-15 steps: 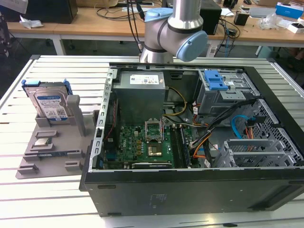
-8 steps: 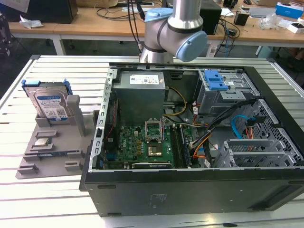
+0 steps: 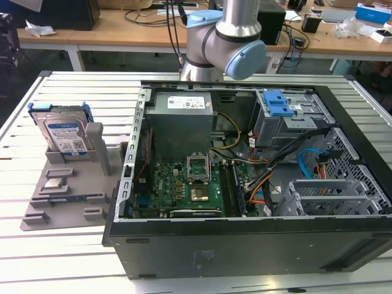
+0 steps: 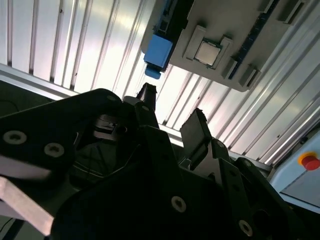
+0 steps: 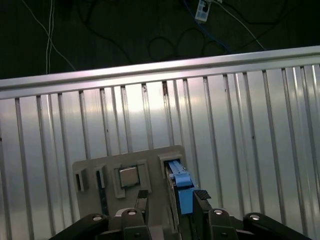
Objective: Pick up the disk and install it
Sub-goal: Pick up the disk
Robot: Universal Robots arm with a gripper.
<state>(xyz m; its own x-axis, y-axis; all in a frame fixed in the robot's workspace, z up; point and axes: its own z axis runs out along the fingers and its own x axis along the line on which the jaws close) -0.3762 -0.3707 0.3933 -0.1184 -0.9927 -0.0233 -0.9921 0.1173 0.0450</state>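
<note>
Slatted aluminium table (image 3: 67, 260) with grey fixture (image 3: 67, 205) beside open computer case (image 3: 245, 248): disk (image 3: 64, 131) stands on edge in a fixture slot, presumably presenting its blue bracket for grasping, well below the gripper (image 5: 171, 200), fingers (image 5: 201, 196) spread, empty, straddling its line.

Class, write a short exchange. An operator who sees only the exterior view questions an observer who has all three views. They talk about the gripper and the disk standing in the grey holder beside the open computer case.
Operator: Is the gripper open?
Observer: Yes. In the second wrist view the gripper has its fingers apart and holds nothing.
Operator: Is it on the disk?
Observer: No. In the first wrist view the disk sits beyond the fingertips, untouched, roughly in line with the gap between them.
</note>
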